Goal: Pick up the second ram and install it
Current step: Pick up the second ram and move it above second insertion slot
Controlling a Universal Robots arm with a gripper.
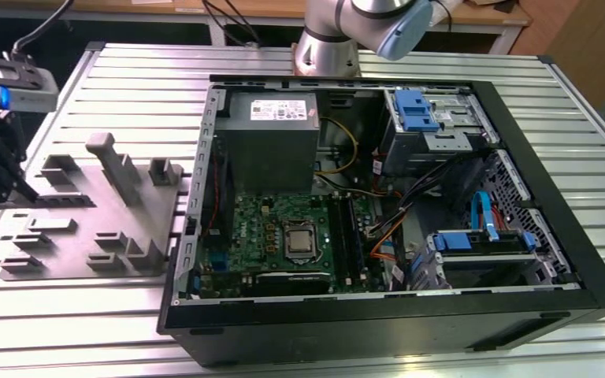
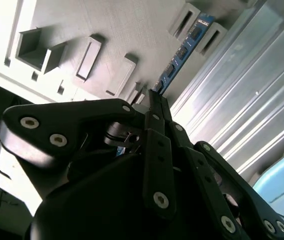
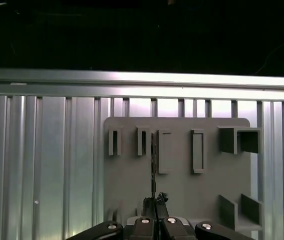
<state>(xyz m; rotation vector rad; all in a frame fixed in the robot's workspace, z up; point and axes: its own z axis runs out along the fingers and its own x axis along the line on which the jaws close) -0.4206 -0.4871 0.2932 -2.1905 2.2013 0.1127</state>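
The second ram is a thin board with a blue face, seen edge-on as a dark line in the first wrist view. My gripper is shut on its near end, fingers pressed together around it. The ram's far end runs between two upright grey blocks of the fixture plate; I cannot tell whether it rests there or is lifted. In the exterior view the gripper hangs over the left edge of the fixture plate, far from the green motherboard in the open computer case.
Long black sockets run beside the processor on the motherboard. The case also holds a grey power supply, blue drive bays and loose cables. Everything stands on a ribbed aluminium table. The arm's base rises behind the case.
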